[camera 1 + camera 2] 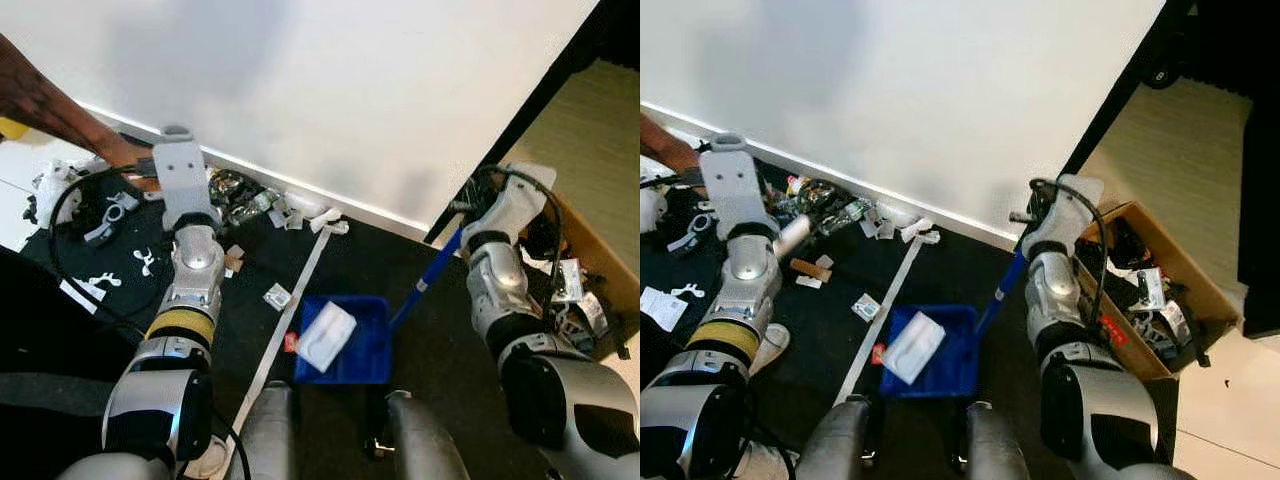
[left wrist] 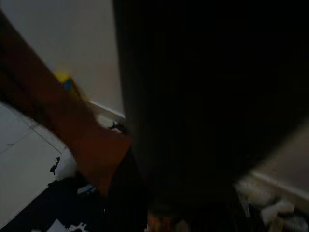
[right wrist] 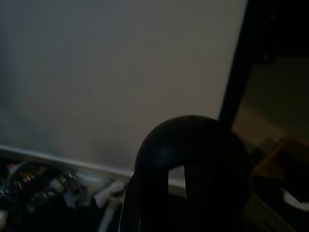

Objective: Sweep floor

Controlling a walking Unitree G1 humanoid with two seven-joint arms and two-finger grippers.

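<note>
A blue dustpan (image 1: 368, 352) rests on the black floor just in front of my legs, with a flat white pack (image 1: 325, 336) lying in it. Its blue handle (image 1: 425, 281) slants up to my right gripper (image 1: 462, 224), which is shut on the handle's top end. My left arm (image 1: 182, 178) reaches forward to the baseboard, and its wrist housing hides the gripper. A person's hand (image 1: 122, 152) comes in from the upper left and meets that wrist. Litter (image 1: 242, 194) of wrappers and scraps lies along the baseboard, and a small scrap (image 1: 277, 295) sits nearer the pan.
A white strip (image 1: 292, 296) runs across the black floor from the baseboard towards my legs. An open cardboard box (image 1: 1188, 292) full of odds and ends stands at the right by a dark doorway. Cables and white bits lie on the floor at the left.
</note>
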